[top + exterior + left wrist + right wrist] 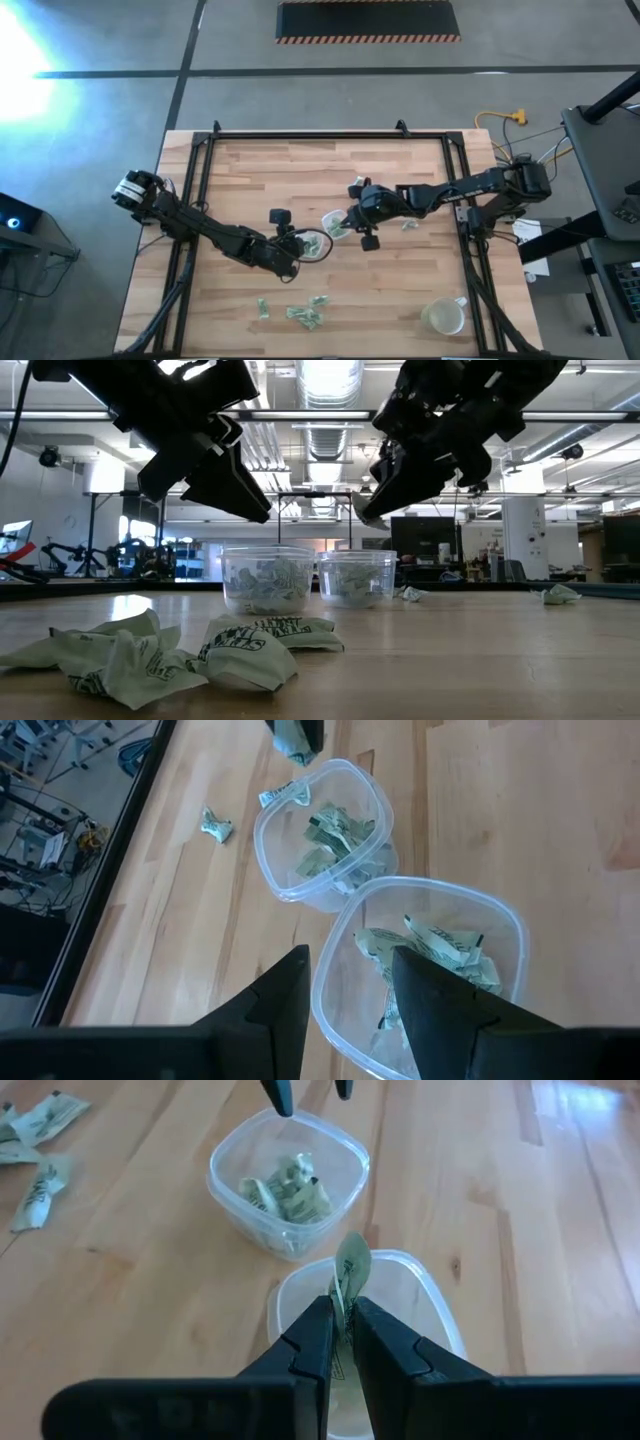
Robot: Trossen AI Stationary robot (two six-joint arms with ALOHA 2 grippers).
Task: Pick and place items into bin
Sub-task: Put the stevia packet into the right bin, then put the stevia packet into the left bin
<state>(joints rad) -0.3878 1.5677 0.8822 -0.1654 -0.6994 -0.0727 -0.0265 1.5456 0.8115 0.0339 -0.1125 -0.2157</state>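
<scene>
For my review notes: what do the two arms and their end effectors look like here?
Both arms are dark, jointed links. The left arm has a pale, silvery base joint; cables, one yellow, trail behind the right arm. The left end effector and right end effector each end in two dark, wedge-shaped fingers.

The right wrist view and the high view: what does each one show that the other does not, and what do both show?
Only the right wrist view shows the right gripper pinching a wrapper piece above its tub. Only the high view shows the mug near the table corner and both whole arms. Both show the two clear tubs side by side, loose wrapper pieces on the wood, and the left gripper, open, over the other tub.
</scene>
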